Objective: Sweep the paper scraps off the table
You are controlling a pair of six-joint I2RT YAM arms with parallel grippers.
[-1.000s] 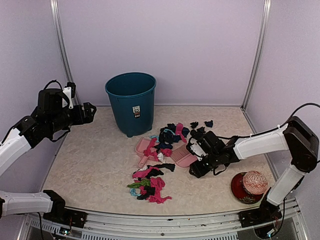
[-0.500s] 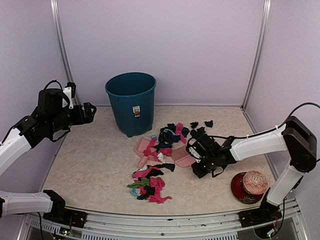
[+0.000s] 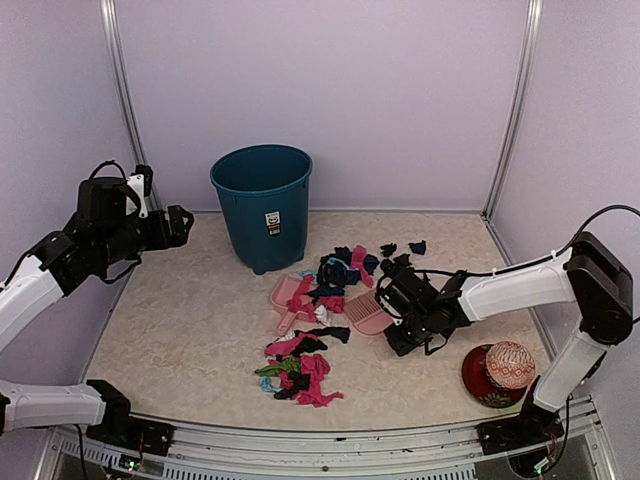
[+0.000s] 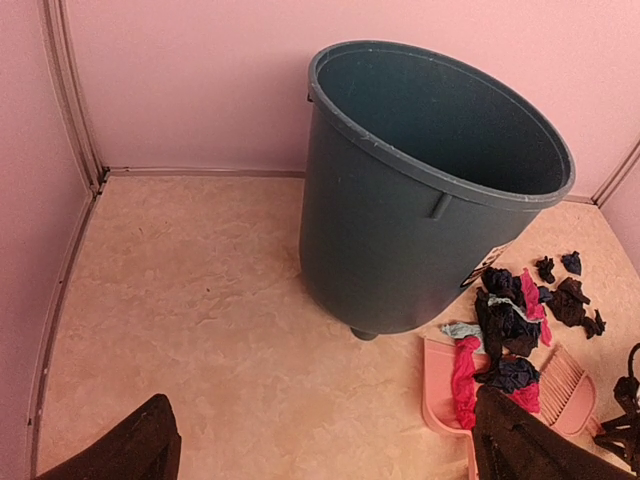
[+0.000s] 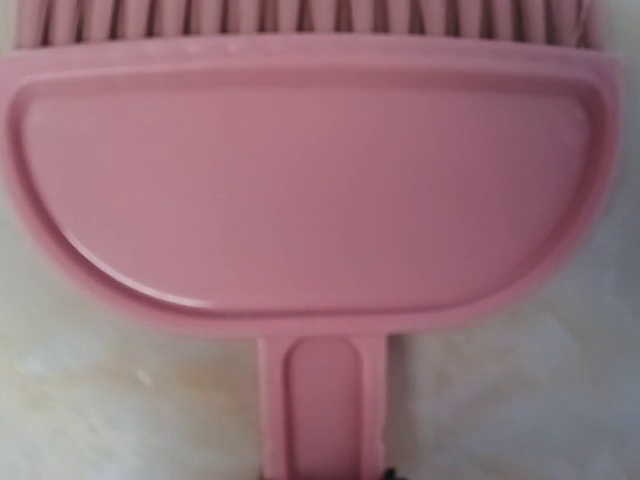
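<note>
While the left hand [image 3: 183, 222] is held well above the bench [image 3: 190, 320] with its fingers [image 4: 140, 445] spread wide and nothing between them, the right hand [image 3: 390, 318] is placed low at the handle of the pink brush [image 5: 310, 190]; that handle is gripped. The paper scraps [image 3: 298, 365] are seen in one heap toward the bench's front, and a second heap [image 3: 340, 270] is piled over the pink dustpan [image 3: 286, 296], near the blue bin [image 3: 263, 205].
</note>
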